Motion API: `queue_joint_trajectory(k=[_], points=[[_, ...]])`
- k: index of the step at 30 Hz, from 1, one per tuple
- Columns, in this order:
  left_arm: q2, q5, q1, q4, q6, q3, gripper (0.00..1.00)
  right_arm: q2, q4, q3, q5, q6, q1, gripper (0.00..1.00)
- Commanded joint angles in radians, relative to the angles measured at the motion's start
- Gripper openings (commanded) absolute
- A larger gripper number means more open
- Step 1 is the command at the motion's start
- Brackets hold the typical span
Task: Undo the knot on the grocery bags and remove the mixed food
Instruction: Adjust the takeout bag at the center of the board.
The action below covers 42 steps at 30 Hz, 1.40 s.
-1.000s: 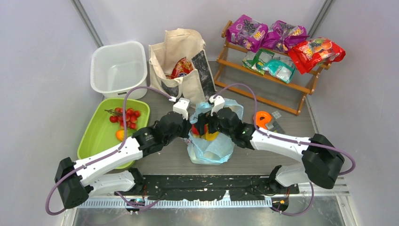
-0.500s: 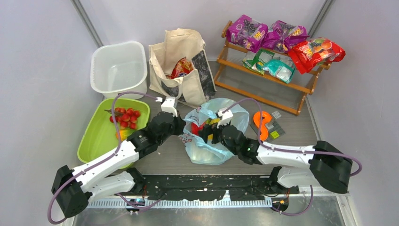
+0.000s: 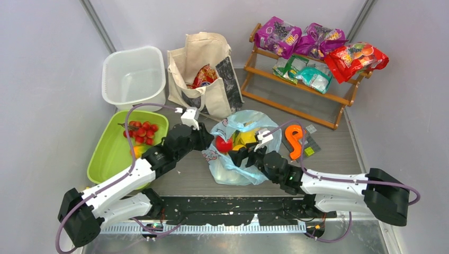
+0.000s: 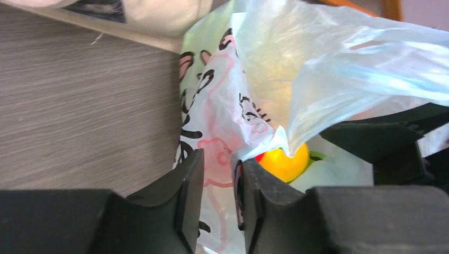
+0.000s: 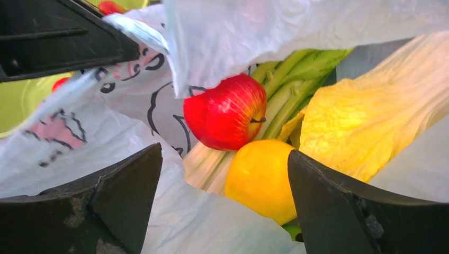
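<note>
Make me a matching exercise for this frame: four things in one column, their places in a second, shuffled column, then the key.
Things
1. red apple
2. cherry tomatoes
3. purple packets
4. left gripper

Places
A. on the wooden rack
B. at the rim of the light-blue plastic bag
C. in the green tray
D. inside the light-blue plastic bag, beside a yellow fruit

Pairs: 1-D, 2-C, 3-A, 4-B
</note>
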<state>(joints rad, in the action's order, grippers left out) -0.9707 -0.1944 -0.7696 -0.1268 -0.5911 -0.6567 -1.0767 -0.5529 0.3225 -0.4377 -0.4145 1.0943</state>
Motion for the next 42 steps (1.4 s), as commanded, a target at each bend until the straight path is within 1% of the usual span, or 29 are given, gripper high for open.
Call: queue_joint_trajectory(k=[1, 3, 5, 7, 10, 14, 16, 20, 21, 24, 25, 26, 29, 30, 31, 33, 38, 42], points=[[0.035, 0.137, 0.006, 0.121, 0.161, -0.020, 0.43, 0.095, -0.012, 0.036, 0.011, 0.071, 0.009, 0.96], [0.035, 0.186, 0.006, 0.121, 0.240, -0.054, 0.62, 0.125, 0.009, 0.030, 0.003, 0.074, 0.009, 0.96], [0.022, 0.245, 0.006, 0.113, 0.307, -0.095, 0.77, 0.142, 0.014, 0.017, -0.001, 0.062, 0.010, 0.97], [0.001, 0.274, 0.006, 0.106, 0.358, -0.129, 0.84, 0.152, 0.004, 0.000, -0.001, 0.046, 0.009, 0.99], [-0.042, 0.319, 0.004, 0.104, 0.398, -0.178, 0.88, 0.150, -0.013, -0.020, -0.004, 0.027, 0.013, 1.00], [-0.112, 0.381, 0.003, 0.155, 0.374, -0.223, 0.90, 0.143, -0.026, -0.027, -0.011, 0.020, 0.019, 0.97], [-0.160, 0.371, 0.001, 0.159, 0.366, -0.256, 0.92, 0.139, -0.031, -0.027, -0.015, 0.021, 0.020, 0.97], [-0.248, 0.346, 0.000, 0.100, 0.339, -0.322, 0.90, 0.127, -0.033, -0.022, -0.019, 0.024, 0.022, 0.96], [-0.263, 0.351, 0.000, 0.095, 0.329, -0.332, 0.88, 0.125, -0.031, -0.018, -0.021, 0.024, 0.022, 0.96], [-0.296, 0.377, -0.002, 0.087, 0.317, -0.349, 0.73, 0.112, -0.029, -0.008, -0.032, 0.034, 0.022, 0.95], [-0.303, 0.377, -0.003, 0.085, 0.318, -0.353, 0.67, 0.111, -0.030, -0.004, -0.036, 0.035, 0.022, 0.95], [-0.307, 0.374, -0.002, 0.084, 0.321, -0.355, 0.58, 0.109, -0.030, -0.002, -0.041, 0.036, 0.022, 0.95], [-0.312, 0.355, -0.002, 0.074, 0.336, -0.373, 0.11, 0.093, -0.032, 0.009, -0.054, 0.041, 0.023, 0.95], [-0.312, 0.351, -0.002, 0.068, 0.345, -0.383, 0.04, 0.086, -0.037, 0.014, -0.056, 0.045, 0.023, 0.95], [-0.313, 0.347, -0.002, 0.059, 0.355, -0.400, 0.00, 0.069, -0.038, 0.029, -0.062, 0.046, 0.022, 0.95], [-0.317, 0.332, -0.002, 0.035, 0.377, -0.439, 0.00, 0.033, -0.028, 0.066, -0.076, 0.050, 0.021, 0.95], [-0.365, 0.301, 0.001, -0.068, 0.448, -0.566, 0.00, -0.091, 0.042, 0.198, -0.093, 0.051, 0.013, 0.86], [-0.399, 0.290, 0.008, -0.126, 0.476, -0.616, 0.00, -0.171, 0.090, 0.262, -0.064, -0.001, -0.017, 0.83]])
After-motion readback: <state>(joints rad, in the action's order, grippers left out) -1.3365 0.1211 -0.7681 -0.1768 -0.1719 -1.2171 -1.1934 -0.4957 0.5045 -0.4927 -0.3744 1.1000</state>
